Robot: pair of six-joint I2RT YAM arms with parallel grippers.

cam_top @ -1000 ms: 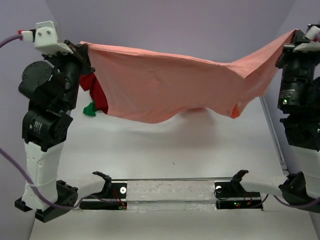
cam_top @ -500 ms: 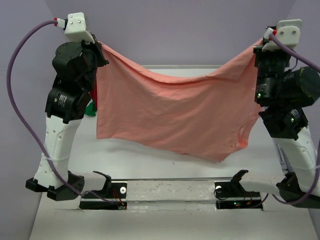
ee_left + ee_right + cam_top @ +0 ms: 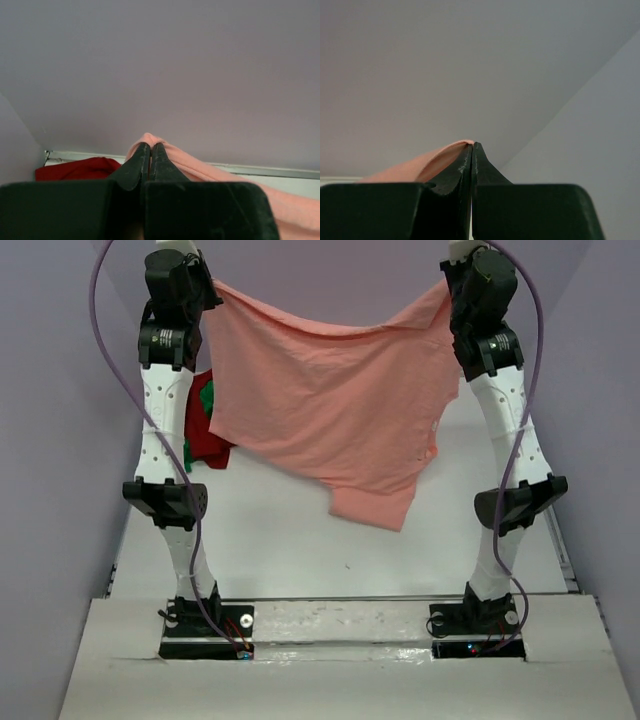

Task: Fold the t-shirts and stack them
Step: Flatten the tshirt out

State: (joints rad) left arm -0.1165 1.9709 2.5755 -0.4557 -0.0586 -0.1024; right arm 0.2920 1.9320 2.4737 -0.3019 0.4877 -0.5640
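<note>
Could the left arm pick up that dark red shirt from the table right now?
Probably not yet. The left gripper is shut on a corner of the pink shirt, held high, while the red shirt lies on the table well below it. It would have to let go first.

The salmon-pink t-shirt [image 3: 330,410] hangs spread in the air by two corners, sagging between them. Low at left, the dark red t-shirt [image 3: 208,440] lies crumpled, the bright green t-shirt [image 3: 207,397] bunched against it.
</note>
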